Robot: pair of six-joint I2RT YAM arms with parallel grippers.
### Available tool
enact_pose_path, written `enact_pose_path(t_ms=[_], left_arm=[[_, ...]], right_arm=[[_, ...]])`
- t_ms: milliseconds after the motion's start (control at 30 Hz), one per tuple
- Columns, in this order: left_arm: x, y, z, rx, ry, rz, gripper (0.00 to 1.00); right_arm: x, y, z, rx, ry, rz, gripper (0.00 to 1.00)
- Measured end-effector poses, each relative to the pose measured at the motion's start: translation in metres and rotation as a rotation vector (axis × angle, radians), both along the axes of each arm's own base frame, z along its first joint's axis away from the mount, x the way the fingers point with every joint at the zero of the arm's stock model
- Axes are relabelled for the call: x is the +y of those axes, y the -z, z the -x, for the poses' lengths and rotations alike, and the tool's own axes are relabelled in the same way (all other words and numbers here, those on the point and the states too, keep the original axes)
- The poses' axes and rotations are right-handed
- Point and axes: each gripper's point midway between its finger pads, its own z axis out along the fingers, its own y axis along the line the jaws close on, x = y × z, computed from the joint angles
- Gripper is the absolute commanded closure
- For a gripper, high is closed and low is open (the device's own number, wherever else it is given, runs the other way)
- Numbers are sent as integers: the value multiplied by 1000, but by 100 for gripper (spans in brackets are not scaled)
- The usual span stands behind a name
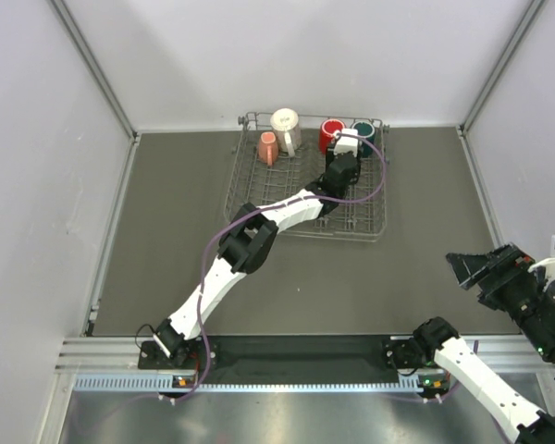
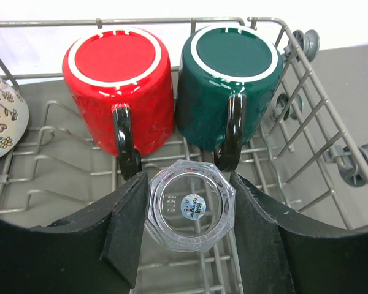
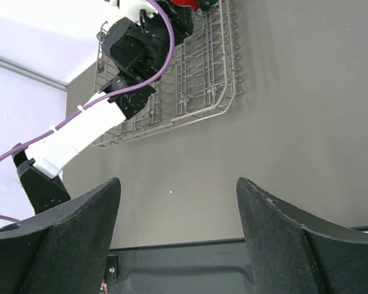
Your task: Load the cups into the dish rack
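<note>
One glass [image 2: 190, 208] is clamped base-up by the left gripper [image 2: 189, 185], for draining in the rack [image 2: 308, 92]. The right gripper [image 3: 178, 185] is held open.

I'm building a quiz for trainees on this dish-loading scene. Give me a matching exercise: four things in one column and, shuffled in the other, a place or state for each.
1 red mug
2 dark green mug
3 clear glass
4 right claw

A gripped by the left claw
B open over the table, off the dish rack
C upside down, far right corner of the dish rack
D upside down, second from the dish rack's right end

Pairs: 1-D, 2-C, 3-A, 4-B
</note>
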Motion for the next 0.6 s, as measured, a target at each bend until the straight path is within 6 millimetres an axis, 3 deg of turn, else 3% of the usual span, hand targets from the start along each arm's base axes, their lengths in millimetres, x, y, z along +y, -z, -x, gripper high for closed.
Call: enact_pose_path(t_ms=[433,600], left_arm=[[-2,7,-15,-23,-10,51,100],[-1,10,-19,-23,-14,61,77]], right_arm=[[-1,0,1,-2,2,-3,23],[-1,-1,2,-6,0,-5,23]])
